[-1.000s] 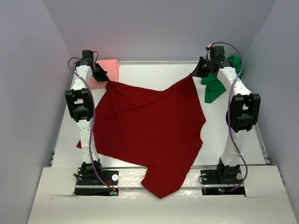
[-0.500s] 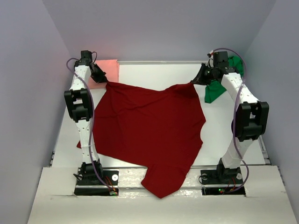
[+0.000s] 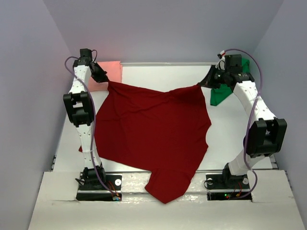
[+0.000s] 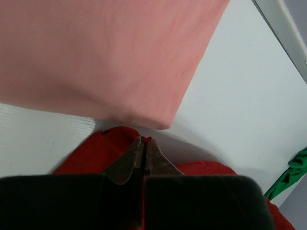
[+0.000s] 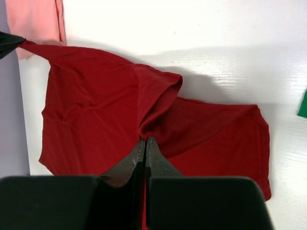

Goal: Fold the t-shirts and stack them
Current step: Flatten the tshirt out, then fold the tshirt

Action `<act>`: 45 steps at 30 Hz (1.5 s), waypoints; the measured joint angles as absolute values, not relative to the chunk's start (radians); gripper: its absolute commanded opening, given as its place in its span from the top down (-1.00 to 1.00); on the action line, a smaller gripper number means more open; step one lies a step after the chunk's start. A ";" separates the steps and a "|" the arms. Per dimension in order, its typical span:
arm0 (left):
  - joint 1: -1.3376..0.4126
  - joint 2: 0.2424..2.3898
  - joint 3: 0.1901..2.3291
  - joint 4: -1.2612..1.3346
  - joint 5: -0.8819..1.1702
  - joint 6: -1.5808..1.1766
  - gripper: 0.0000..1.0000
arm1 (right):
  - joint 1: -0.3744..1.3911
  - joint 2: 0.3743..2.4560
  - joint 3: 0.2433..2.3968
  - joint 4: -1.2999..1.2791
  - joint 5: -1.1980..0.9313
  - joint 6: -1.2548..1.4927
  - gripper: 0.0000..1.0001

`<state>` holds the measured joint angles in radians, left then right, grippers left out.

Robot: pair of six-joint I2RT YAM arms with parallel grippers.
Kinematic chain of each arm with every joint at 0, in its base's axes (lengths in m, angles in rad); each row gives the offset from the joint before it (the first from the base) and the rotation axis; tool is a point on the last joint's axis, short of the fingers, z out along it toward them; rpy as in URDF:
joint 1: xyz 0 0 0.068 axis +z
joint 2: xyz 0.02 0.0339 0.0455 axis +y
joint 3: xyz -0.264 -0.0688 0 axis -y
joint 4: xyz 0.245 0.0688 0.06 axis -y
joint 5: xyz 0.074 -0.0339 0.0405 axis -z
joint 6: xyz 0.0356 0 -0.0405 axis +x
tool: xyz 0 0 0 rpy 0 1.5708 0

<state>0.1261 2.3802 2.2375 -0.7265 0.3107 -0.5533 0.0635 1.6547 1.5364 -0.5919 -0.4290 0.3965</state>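
Left gripper (image 3: 107, 82) and right gripper (image 3: 199, 86), each clamped on a far corner of the dark red t-shirt (image 3: 153, 129), hold the soft, light-looking cloth spread over the table (image 3: 230, 129), limp fabric probably best gripped at corners or hems.
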 measured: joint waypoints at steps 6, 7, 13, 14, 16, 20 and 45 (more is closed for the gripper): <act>0.126 2.360 2.236 -0.735 0.310 -0.545 1.00 | 0.064 1.617 1.471 -0.596 -0.443 0.400 1.00; 0.126 2.359 2.234 -0.736 0.310 -0.542 1.00 | 0.064 1.610 1.462 -0.598 -0.445 0.400 1.00; 0.127 2.358 2.231 -0.757 0.310 -0.532 1.00 | 0.064 1.533 1.408 -0.612 -0.446 0.401 1.00; 0.127 2.358 2.231 -0.760 0.310 -0.531 1.00 | 0.064 1.515 1.401 -0.621 -0.446 0.401 1.00; 0.129 2.358 2.231 -0.770 0.311 -0.528 1.00 | 0.064 1.492 1.391 -0.624 -0.446 0.400 1.00; 0.136 2.358 2.224 -0.780 0.311 -0.519 1.00 | 0.064 1.439 1.356 -0.635 -0.448 0.401 1.00; 0.185 2.358 2.148 -0.837 0.310 -0.463 1.00 | 0.064 1.278 1.136 -0.753 -0.528 0.422 1.00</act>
